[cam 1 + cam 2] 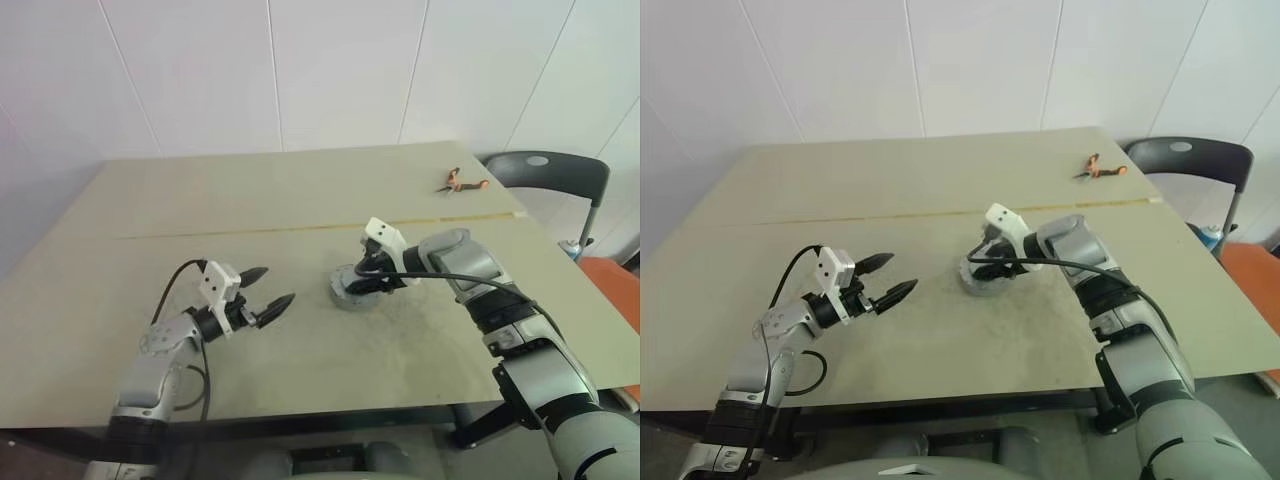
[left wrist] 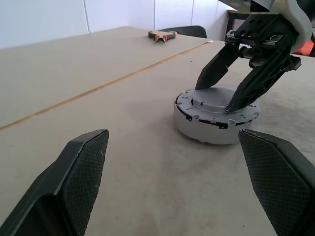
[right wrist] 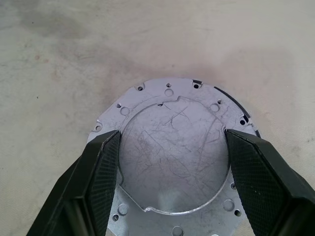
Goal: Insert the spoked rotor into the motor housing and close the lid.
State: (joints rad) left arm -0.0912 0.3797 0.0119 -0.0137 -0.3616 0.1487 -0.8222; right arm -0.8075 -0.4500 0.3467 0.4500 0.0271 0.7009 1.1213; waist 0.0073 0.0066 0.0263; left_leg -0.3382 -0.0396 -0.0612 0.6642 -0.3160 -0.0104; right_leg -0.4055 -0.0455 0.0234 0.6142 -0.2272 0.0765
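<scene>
1. The lid (image 2: 216, 114), a round grey metal disc, sits on top of the motor housing near the middle of the tabletop (image 1: 300, 200), a dark rim showing beneath its edge at one side.
2. The right gripper (image 3: 170, 169) points down onto the lid; its fingers (image 3: 101, 182) stand apart, one on either side of the raised round centre, tips on or just above the top face.
3. Whether they clamp that centre cannot be told.
4. The left gripper (image 1: 268, 292) hovers low over the tabletop, apart from the lid on the robot's left, its fingers spread wide and empty.
5. Orange-handled pliers (image 1: 460, 182) lie near the far right edge.
</scene>
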